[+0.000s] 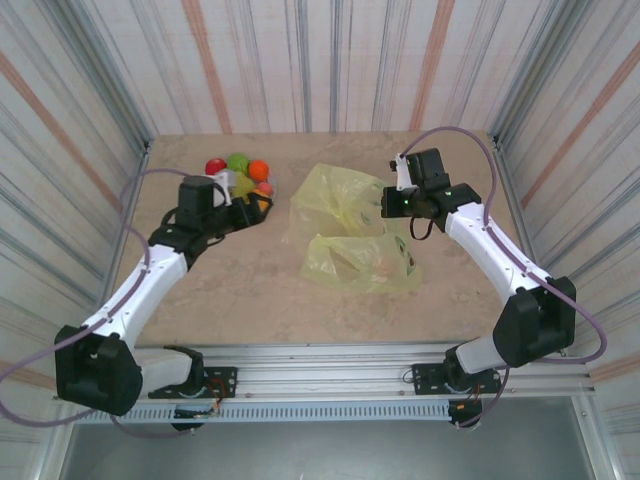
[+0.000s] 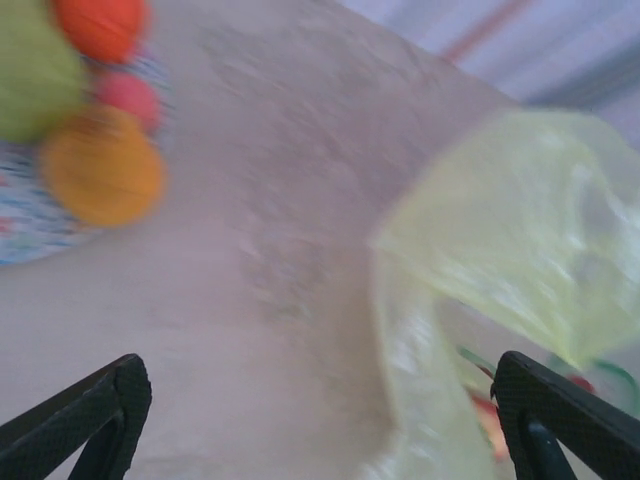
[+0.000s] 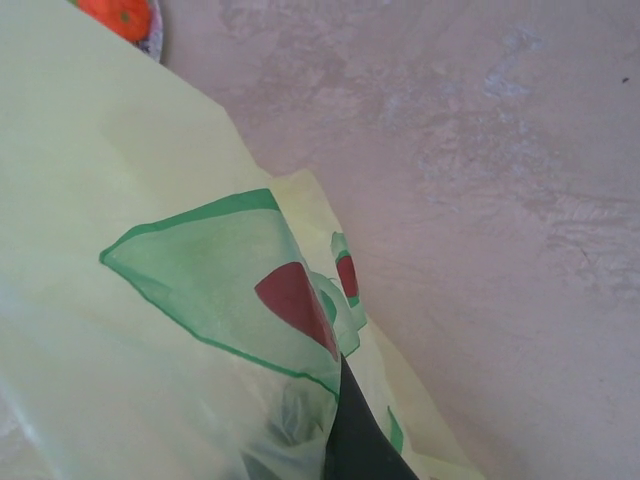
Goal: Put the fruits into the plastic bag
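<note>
Your left gripper is hanging well above the counter with its fingers spread wide and nothing between them. It's sitting between the plate and the bag.

The fruits are piled on that speckled plate at the far left of the counter. You can make out a green one, a red-orange one, a pink one and an orange one, all bunched up and touching.

The bag lies crumpled mid-counter, just right of the plate. There's some reddish stuff showing through the film, but you can't tell if that's a fruit inside or just the avocado print.

Your right gripper is at the bag's right edge. On its wrist cam the yellow film drapes right over it, with one dark finger poking out underneath. You can't tell from that whether it's pinching the bag or how far open it is.
</note>
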Robot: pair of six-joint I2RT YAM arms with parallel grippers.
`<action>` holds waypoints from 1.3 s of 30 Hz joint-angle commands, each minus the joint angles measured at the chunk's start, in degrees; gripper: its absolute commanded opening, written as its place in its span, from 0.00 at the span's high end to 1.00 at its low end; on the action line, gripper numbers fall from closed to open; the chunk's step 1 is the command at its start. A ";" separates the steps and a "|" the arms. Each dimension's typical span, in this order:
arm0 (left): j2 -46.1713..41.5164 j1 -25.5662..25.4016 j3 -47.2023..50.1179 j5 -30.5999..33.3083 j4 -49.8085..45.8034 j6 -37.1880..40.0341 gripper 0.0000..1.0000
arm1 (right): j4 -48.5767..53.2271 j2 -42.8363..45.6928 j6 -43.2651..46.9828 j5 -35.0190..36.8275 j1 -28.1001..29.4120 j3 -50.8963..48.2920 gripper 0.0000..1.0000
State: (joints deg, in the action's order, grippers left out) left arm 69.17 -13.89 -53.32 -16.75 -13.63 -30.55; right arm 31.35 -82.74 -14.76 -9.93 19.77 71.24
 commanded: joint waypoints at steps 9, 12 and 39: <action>21.94 2.38 -14.37 12.91 -10.01 7.92 0.03 | -1.56 -2.07 -0.45 -3.46 -0.26 0.48 1.00; 27.76 2.20 -17.87 11.31 -8.71 7.87 0.03 | -1.56 -2.12 -0.44 -3.80 -0.26 0.63 1.00; 47.79 1.41 -31.65 11.55 -7.56 5.90 0.21 | -2.26 -3.12 -0.97 -4.85 0.60 -0.40 1.00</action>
State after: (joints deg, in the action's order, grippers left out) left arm 115.81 -12.12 -83.24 -5.30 -21.06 -24.45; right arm 29.52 -84.97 -14.76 -13.80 19.90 71.24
